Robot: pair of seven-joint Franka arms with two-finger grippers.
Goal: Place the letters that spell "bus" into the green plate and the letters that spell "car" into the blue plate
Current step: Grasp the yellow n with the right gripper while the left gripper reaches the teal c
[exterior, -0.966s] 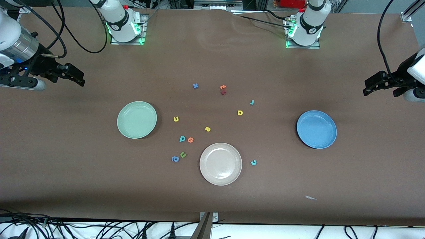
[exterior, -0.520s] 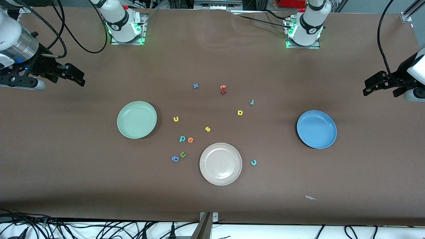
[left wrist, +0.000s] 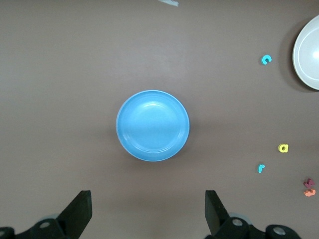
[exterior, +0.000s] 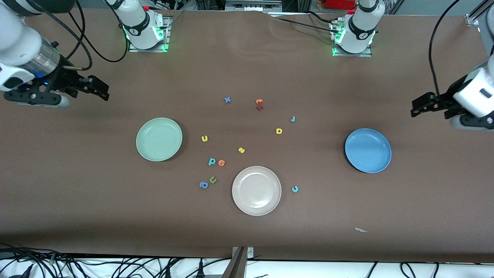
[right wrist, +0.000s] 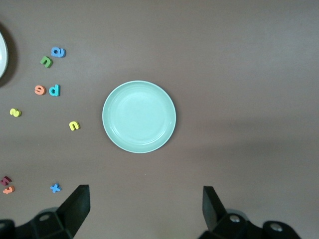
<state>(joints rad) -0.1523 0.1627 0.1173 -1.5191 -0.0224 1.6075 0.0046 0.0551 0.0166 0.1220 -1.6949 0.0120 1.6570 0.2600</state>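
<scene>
Both arms hang in the air at the two ends of the bench, each with its fingers spread wide and nothing between them. The right gripper (exterior: 101, 92) is up over bare bench toward the corner by its own base, and its wrist view looks straight down on the green plate (exterior: 159, 139). The left gripper (exterior: 418, 107) is up over the other end, above the blue plate (exterior: 367, 150). Both plates hold nothing so far.

All the letters lie loose in the middle of the bench. The yellow u (exterior: 204, 138) is just beside the green plate, the teal b (exterior: 212, 161) touches or nearly touches an orange round letter (exterior: 221, 162), and the yellow s (exterior: 241, 150) sits behind the beige plate (exterior: 256, 190) (that one lies closest to the front edge). The teal c (exterior: 295, 189) lies beside the beige plate toward the blue plate. The yellow a (exterior: 279, 131) and the thin teal r (exterior: 293, 119) lie near each other, closer to the edge where the bases stand.
</scene>
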